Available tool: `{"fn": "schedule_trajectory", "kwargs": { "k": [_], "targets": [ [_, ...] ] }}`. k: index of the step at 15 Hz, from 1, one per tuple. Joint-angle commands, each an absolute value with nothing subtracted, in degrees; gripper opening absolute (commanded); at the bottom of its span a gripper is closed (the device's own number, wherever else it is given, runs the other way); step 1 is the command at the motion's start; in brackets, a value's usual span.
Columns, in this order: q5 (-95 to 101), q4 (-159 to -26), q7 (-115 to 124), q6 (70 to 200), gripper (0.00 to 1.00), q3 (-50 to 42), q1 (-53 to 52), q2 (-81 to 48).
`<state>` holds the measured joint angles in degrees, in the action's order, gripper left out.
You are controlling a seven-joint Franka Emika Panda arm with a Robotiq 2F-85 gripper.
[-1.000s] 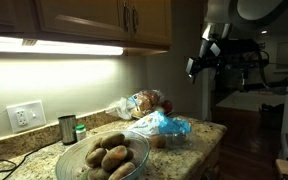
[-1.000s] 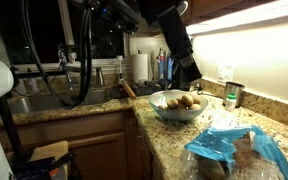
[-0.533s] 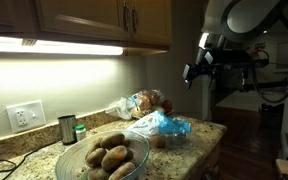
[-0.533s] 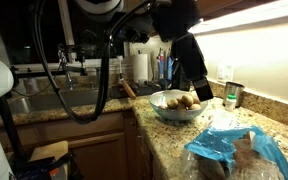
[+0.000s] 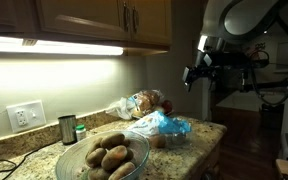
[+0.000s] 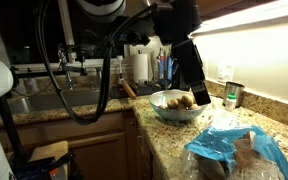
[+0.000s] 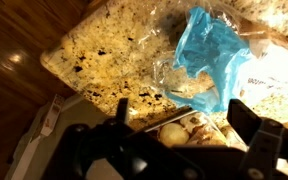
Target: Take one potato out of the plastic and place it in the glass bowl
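hangs above speckled granite counter's (image 5: 200, 138) end edge, black two-finger claw (image 5: 192, 73) spread wide, empty. could snag crinkly blue plastic bag (image 5: 167, 124), dragging brown potatoes (image 5: 160, 141) off the corner.

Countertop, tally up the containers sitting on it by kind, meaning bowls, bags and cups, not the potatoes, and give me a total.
Glass bowl: 1
Blue plastic bag: 1
Clear plastic bag: 1
Metal cup: 1
Total: 4
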<state>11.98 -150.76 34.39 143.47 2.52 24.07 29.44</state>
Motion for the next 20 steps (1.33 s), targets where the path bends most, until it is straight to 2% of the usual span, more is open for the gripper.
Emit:
{"fn": "schedule_trajectory", "kwargs": {
  "k": [1, 13, 20],
  "targets": [
    [13.1, -147.32, 36.45, 140.96, 1.0, 2.84, 24.7, 23.3],
    [20.59, -137.96, 46.83, 123.31, 1.0, 0.45, 21.33, 12.84],
    [19.88, -134.55, 46.45, 119.39, 1.0, -2.88, 17.99, 5.77]
  ]
}}
